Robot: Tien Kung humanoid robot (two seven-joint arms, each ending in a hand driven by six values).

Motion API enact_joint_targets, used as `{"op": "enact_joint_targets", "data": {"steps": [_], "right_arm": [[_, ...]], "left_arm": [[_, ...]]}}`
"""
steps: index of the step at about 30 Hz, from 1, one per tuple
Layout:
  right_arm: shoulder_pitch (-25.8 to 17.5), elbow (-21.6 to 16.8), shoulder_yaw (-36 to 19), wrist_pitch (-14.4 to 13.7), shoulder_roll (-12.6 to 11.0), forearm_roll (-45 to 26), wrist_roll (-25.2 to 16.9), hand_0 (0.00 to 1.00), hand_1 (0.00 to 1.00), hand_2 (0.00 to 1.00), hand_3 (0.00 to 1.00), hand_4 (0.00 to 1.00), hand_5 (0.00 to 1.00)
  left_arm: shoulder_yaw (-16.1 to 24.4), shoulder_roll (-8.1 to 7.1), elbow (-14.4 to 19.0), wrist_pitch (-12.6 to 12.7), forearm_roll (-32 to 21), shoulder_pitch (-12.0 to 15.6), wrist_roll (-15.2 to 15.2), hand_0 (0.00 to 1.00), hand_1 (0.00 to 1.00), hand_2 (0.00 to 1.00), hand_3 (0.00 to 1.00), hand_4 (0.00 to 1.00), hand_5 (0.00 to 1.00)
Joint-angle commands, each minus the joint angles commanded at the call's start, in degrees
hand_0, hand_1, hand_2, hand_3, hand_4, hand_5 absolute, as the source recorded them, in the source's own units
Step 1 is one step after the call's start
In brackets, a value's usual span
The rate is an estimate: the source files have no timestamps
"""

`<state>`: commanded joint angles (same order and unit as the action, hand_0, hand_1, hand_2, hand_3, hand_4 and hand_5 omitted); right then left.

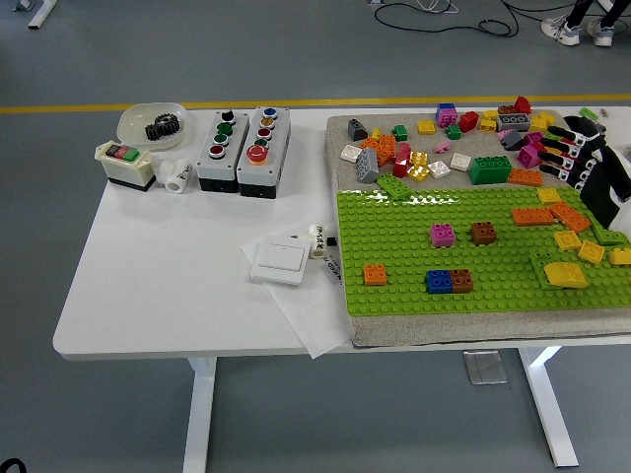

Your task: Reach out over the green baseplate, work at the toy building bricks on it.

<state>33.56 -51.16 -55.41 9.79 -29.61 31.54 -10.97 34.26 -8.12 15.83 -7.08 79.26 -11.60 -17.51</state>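
The green baseplate (444,286) lay on a grey mat (340,133) at the right of the white surface (177,276), its near edge close to the surface's front. Several bricks were pressed onto it: a pink brick (442,235) and a brown brick (483,233) side by side near the middle, an orange brick (375,274) toward the near left, and a blue brick (439,281) touching a second brown one (460,280). At the right end sat orange bricks (533,216) and yellow pieces (566,274). Beyond the plate, on the mat's far half, loose bricks (404,153) of many colours lay scattered, a large green block (489,169) among them.

The right hand (582,158) hung over the far right corner, above the loose pile rather than the plate, its fingers (552,150) spread and pointing left, holding nothing.

Left of the mat lay a white switch plate (280,262) on a sheet of paper (315,310). Farther back stood two grey push-button boxes (242,148), a small box with red and green buttons (126,163), and a white bowl (143,116) holding a black gear (162,126).
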Motion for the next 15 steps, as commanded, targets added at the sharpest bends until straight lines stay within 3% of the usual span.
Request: {"op": "enact_joint_targets", "data": {"steps": [15], "right_arm": [[-1.1, 0.0, -1.7, 0.3, -0.2, -1.0, 1.3, 0.876, 0.815, 0.826, 0.831, 0.998, 0.914]], "left_arm": [[0.1, 0.55, -0.2, 0.8, 0.4, 0.2, 0.4, 0.732, 0.732, 0.712, 0.597, 0.658, 0.605]]}}
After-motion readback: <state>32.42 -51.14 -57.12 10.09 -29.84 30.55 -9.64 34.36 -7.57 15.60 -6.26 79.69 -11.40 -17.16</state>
